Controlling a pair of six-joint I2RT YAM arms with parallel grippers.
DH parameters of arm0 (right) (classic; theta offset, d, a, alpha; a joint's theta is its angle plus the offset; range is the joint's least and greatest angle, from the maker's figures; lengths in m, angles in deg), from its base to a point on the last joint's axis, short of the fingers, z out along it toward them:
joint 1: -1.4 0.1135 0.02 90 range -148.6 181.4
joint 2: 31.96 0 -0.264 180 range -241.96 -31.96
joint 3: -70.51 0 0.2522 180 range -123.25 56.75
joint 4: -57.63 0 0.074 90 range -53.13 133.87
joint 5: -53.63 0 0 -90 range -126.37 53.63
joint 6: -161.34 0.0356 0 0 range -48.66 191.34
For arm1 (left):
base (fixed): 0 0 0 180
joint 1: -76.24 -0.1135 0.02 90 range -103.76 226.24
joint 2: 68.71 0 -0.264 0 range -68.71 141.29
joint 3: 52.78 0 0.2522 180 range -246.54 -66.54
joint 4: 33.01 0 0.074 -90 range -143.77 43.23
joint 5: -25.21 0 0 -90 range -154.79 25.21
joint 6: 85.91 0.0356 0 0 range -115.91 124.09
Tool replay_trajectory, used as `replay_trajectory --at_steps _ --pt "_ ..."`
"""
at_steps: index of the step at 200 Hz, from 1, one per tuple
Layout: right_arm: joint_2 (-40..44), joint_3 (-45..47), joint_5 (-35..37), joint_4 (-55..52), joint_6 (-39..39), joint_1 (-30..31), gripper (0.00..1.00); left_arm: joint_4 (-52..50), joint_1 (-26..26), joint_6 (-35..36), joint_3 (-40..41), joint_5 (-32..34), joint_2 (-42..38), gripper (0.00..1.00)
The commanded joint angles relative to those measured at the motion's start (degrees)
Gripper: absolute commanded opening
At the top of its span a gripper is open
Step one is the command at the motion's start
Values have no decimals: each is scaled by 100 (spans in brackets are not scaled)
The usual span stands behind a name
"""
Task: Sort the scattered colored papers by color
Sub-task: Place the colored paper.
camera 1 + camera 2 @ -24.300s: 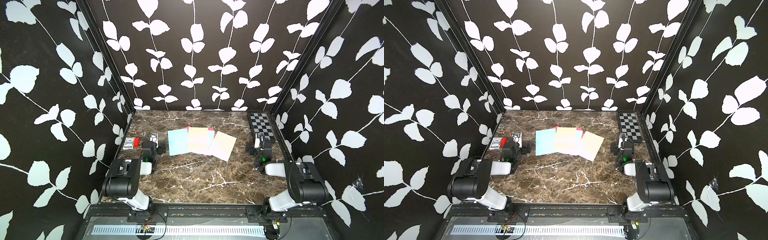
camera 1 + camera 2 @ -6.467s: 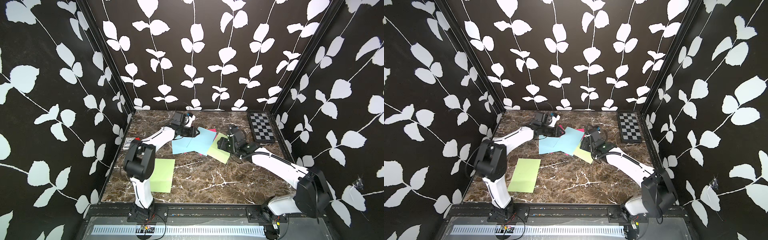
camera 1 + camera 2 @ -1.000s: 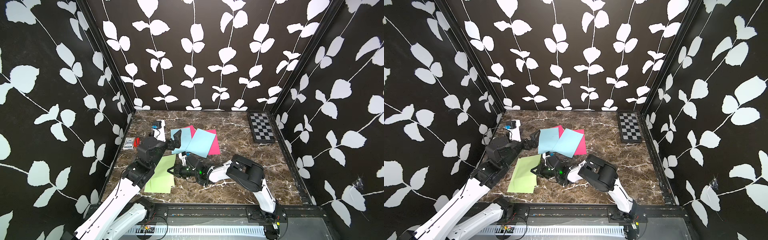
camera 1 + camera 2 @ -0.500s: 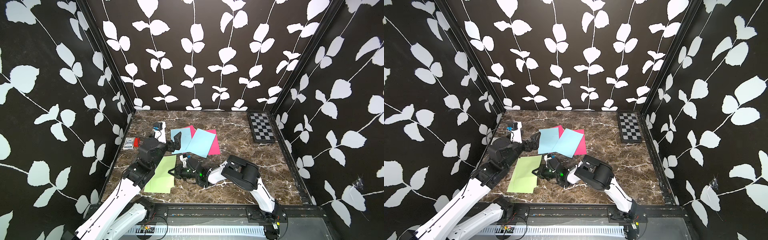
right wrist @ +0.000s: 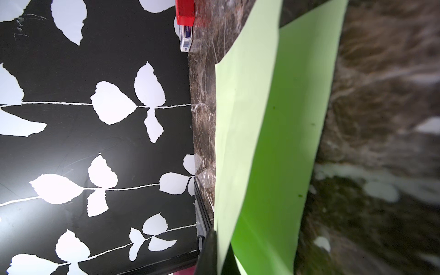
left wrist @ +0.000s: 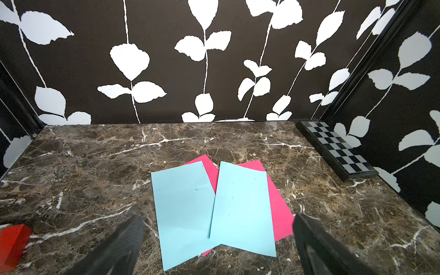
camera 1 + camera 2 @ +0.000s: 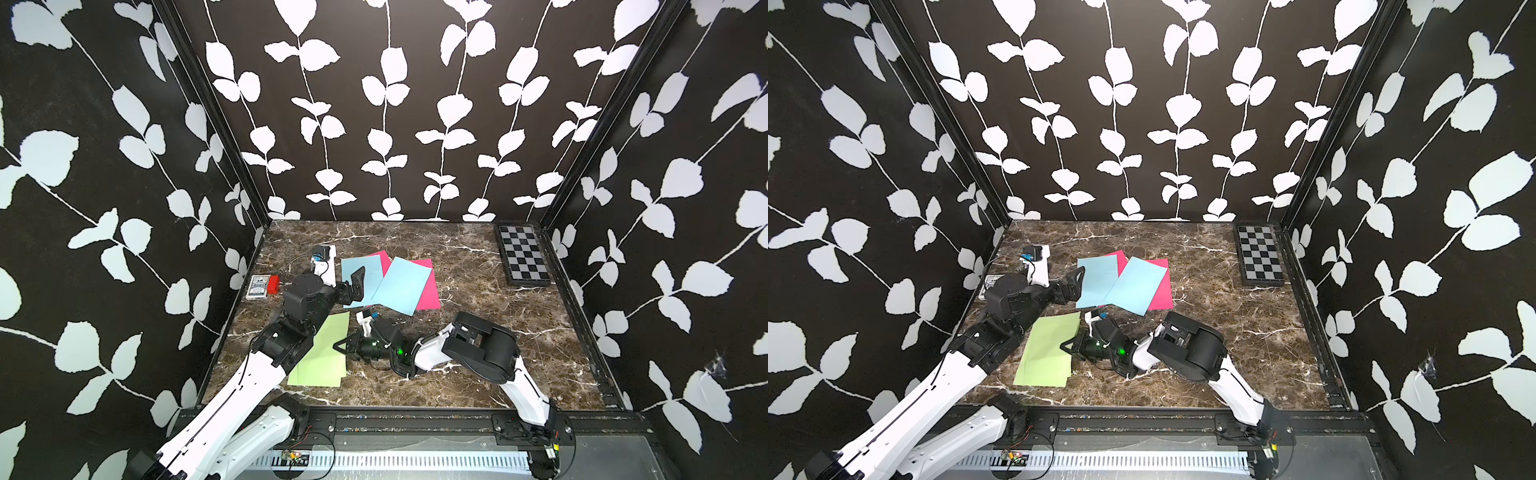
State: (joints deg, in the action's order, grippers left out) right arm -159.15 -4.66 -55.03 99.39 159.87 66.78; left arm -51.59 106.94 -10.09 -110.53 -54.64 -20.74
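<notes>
The right gripper (image 7: 338,345) lay low over the marble tabletop (image 7: 478,257) towards the front left. Its jaws were closed on the edge of the upper green sheet (image 5: 242,119), and the gripped end was raised off the lower green sheet (image 5: 292,142). The two sheets overlapped in one loose pile, not squared. The left gripper (image 7: 354,289) hung with jaws spread wide and empty high above the table, at the left edge of the two light blue papers (image 6: 183,202) at mid-table. These overlapped each other and lay on top of the magenta pink papers (image 6: 278,209), which showed at their far and right edges. A checkerboard (image 7: 523,259) sat in the far right corner. A card box (image 7: 258,286) with a red block (image 7: 273,284) sat by the left wall.
</notes>
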Motion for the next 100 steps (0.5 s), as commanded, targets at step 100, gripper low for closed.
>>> replay_trajectory --at_steps 100 --pt "-246 -271 490 584 1732 105 4 34 -42 -68 193 -13 -119 99"
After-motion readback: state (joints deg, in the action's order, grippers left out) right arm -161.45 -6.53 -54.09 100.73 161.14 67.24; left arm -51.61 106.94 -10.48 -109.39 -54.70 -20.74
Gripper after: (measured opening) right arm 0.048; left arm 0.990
